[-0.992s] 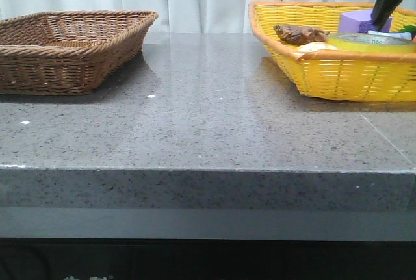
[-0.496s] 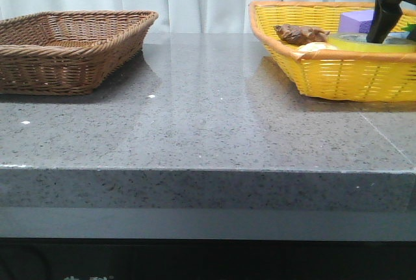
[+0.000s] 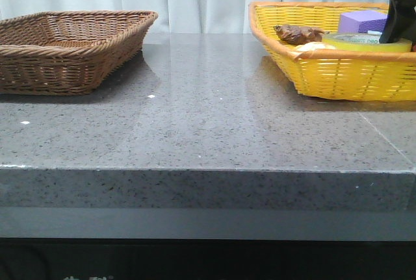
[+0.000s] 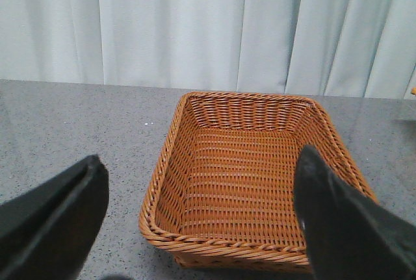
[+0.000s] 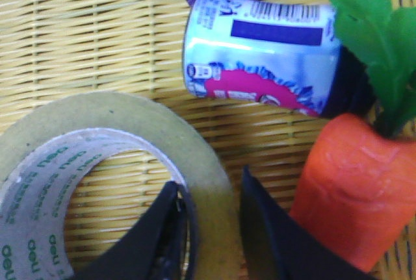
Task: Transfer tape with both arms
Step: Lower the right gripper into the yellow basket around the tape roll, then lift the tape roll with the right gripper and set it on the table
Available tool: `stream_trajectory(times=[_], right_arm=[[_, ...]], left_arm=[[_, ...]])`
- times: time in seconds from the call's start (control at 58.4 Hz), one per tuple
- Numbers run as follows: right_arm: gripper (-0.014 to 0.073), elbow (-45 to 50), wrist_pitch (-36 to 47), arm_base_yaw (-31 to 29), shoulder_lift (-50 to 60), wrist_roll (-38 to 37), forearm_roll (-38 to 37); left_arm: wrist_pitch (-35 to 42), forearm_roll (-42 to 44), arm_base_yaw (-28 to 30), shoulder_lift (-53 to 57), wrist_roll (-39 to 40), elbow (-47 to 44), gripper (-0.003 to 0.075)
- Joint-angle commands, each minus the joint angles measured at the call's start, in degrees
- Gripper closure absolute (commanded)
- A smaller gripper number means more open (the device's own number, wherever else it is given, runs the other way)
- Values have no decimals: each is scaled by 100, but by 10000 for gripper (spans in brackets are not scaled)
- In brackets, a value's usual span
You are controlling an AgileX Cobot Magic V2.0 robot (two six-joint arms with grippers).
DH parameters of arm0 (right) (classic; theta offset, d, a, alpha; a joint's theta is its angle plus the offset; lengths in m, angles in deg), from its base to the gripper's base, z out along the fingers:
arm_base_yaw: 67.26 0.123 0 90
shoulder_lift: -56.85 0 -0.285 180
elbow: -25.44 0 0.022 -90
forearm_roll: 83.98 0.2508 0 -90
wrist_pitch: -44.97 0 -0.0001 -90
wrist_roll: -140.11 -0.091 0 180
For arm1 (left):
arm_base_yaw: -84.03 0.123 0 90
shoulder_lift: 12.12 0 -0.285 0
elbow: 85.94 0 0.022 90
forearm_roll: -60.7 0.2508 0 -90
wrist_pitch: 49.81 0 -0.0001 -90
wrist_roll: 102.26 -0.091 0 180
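Note:
The tape [image 5: 130, 121], a yellow roll with a white core lettered in green, lies in the yellow basket [image 3: 338, 75]. My right gripper [image 5: 211, 208] pinches the roll's wall, one finger inside the core and one outside, both touching it. In the front view the tape [image 3: 364, 43] stands a little above the basket rim under the right gripper [image 3: 395, 33]. My left gripper [image 4: 198, 208] is open and empty, held above the table in front of the brown wicker basket [image 4: 240, 163]. The left gripper does not show in the front view.
In the yellow basket next to the tape are a purple block [image 3: 362, 21], a lying can [image 5: 260, 52], a toy carrot [image 5: 361, 182] close by the outer finger, and a brown toy [image 3: 299, 33] on the rim. The brown basket [image 3: 65, 65] stands at the table's left.
My right gripper came down into the yellow basket and closed on the tape's wall. The tape still sits about as high at the rim as before.

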Motion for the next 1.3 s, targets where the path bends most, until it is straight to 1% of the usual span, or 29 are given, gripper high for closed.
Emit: stream_trajectory(times=[0.0,0.291,0.445,0.616,0.736,0.907,0.992,1.146,1.283], right_arm=[[519,-208,296,3,532,29,72],[519,-208,412,19,1317,29,109],[519,-208,443,316,1635,98,145],[519,-208,580,956,1823,120,157],[519,-94,633,1580,1824,125,157],[519,478,1257,2643,1817,136,157],[519,686,1439,3074,1751,136,157],[519,753,1389,3560,1358,136,157],[519,753,1324,3704,929,136,157]], left_arm=[[435,-3,2,-49,48,216,155],[435,-3,2,-49,48,216,155],[435,-3,2,-49,48,216,155],[435,-3,2,-49,48,216,155],[435,-3,2,-49,48,216,155],[435,-3,2,-49,48,216,155],[435,-3,2,-49,48,216,155],[435,-3,2,-49,48,216,155],[435,-3,2,-49,48,216,155]])
